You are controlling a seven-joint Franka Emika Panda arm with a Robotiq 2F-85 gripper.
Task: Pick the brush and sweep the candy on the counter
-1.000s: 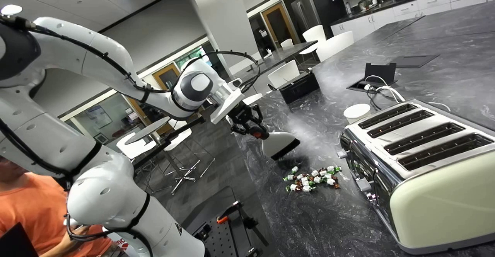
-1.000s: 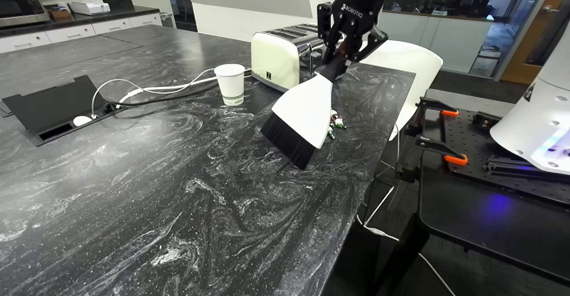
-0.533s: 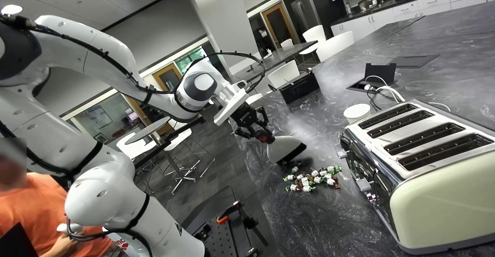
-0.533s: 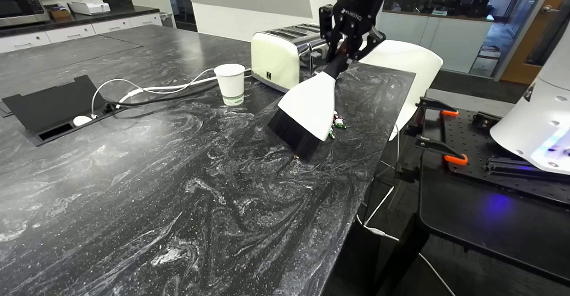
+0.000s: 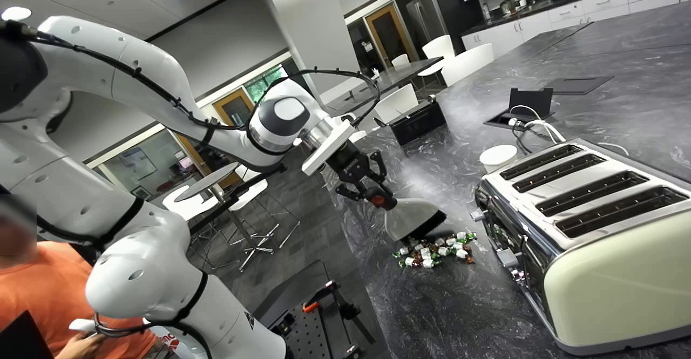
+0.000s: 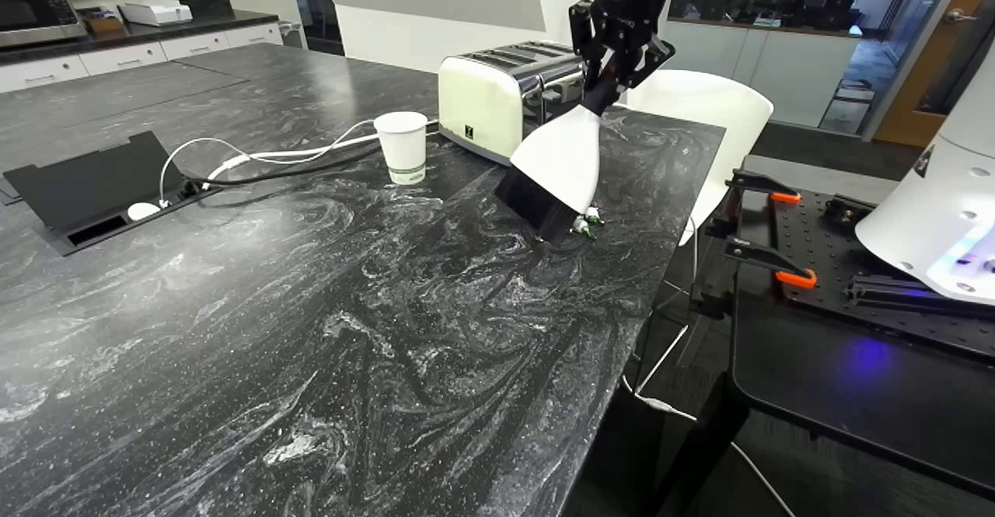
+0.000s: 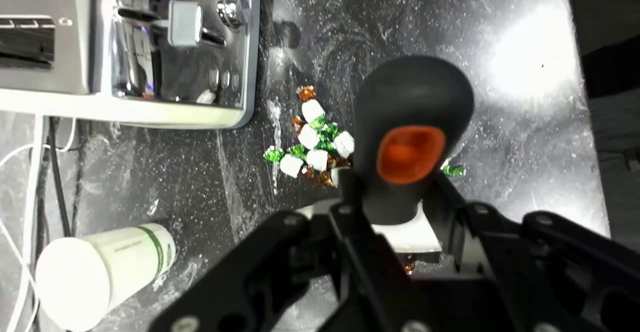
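1. White-headed and black at the bristles (image 6: 536, 204), the brush (image 5: 409, 214) hangs tilted in the tool (image 5: 380, 191).
2. The tool is grasping the brush by its dark handle (image 7: 415, 87), which is marked with orange near its end.
3. In an exterior view the bristles slope away from the tool toward seven o'clock, low over the tabletop (image 6: 373, 392); I cannot tell whether they touch it.
4. The candy (image 7: 317, 159), white pieces with green and brown wrapper ends, lies clustered on the tabletop at about five o'clock from the brush in both exterior views, just beside the bristles; contact cannot be told.
5. In the wrist view most of the visible pieces show at nine o'clock from the handle, and one green wrapper end (image 7: 454, 170) at five o'clock.
6. A cream-and-metal toaster (image 5: 610, 289) stands near the candy, at three o'clock from the brush in an exterior view.
7. A white paper cup (image 6: 404, 148) stands upright at nine o'clock from the brush in an exterior view.
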